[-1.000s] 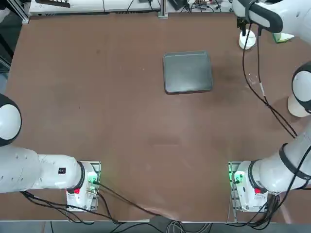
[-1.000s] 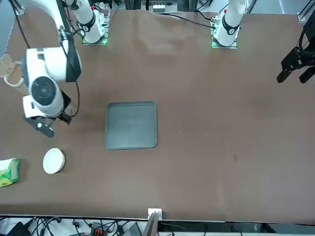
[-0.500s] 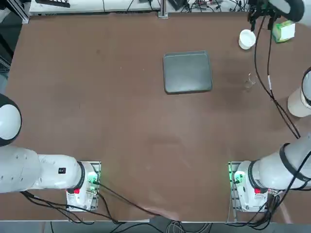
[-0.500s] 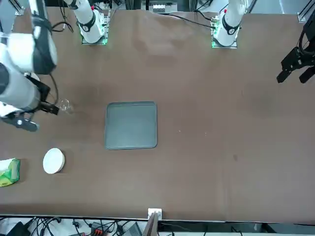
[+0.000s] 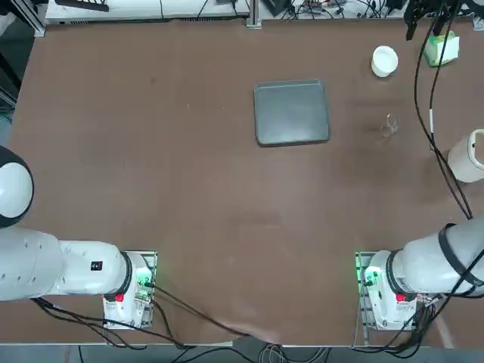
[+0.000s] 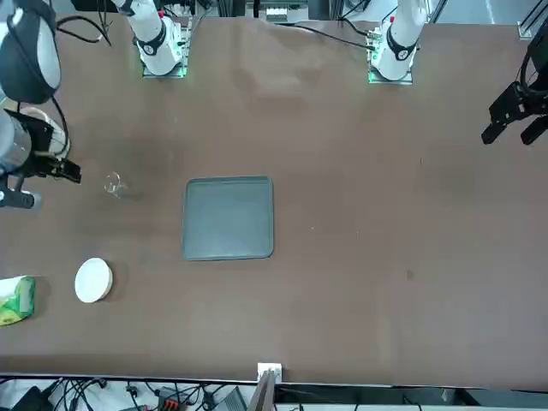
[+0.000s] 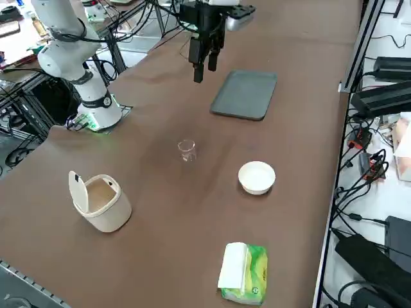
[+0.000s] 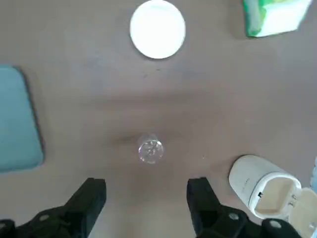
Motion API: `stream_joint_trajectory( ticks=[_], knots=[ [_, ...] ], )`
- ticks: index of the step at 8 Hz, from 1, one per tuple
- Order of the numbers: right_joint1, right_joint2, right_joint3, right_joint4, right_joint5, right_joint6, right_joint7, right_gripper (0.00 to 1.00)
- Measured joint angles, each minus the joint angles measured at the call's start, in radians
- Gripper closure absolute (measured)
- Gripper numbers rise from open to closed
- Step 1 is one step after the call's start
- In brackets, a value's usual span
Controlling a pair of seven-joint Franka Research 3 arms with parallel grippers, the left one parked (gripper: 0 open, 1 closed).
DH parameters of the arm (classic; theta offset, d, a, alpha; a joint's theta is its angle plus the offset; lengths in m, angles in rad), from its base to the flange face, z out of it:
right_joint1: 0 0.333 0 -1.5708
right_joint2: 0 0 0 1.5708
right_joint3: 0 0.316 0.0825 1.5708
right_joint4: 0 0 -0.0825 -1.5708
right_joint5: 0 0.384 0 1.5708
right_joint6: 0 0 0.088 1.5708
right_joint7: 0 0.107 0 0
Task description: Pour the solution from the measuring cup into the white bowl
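Note:
The measuring cup, tiny and clear, stands upright on the brown table, also seen in the top view and the front view. The white bowl sits a short way off, toward the table's far edge from the robot. My right gripper hangs high above the table, open, with nothing between its fingers. In the wrist view the cup lies far below, just ahead of the gap between the open gripper fingers, with the bowl further on.
A dark grey tray lies near the table's middle. An off-white container with a flipped-up lid stands at the right edge. A green packet lies beyond the bowl near the far right corner.
The right arm has risen well above the table, staying open. The measuring cup, hidden under the arm a second ago, now shows standing alone.

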Motion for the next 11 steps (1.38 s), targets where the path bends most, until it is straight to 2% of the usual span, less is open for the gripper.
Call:
stream_joint_trajectory(
  ticks=[2, 4, 11],
  knots=[
    [-0.008, -0.041, -0.010, 0.000, 0.092, -0.033, -0.062, 0.00],
    [-0.014, -0.078, -0.051, 0.000, 0.171, -0.057, -0.098, 0.00],
    [-0.013, -0.205, -0.066, -0.006, 0.211, -0.136, -0.090, 0.00]
  ],
)
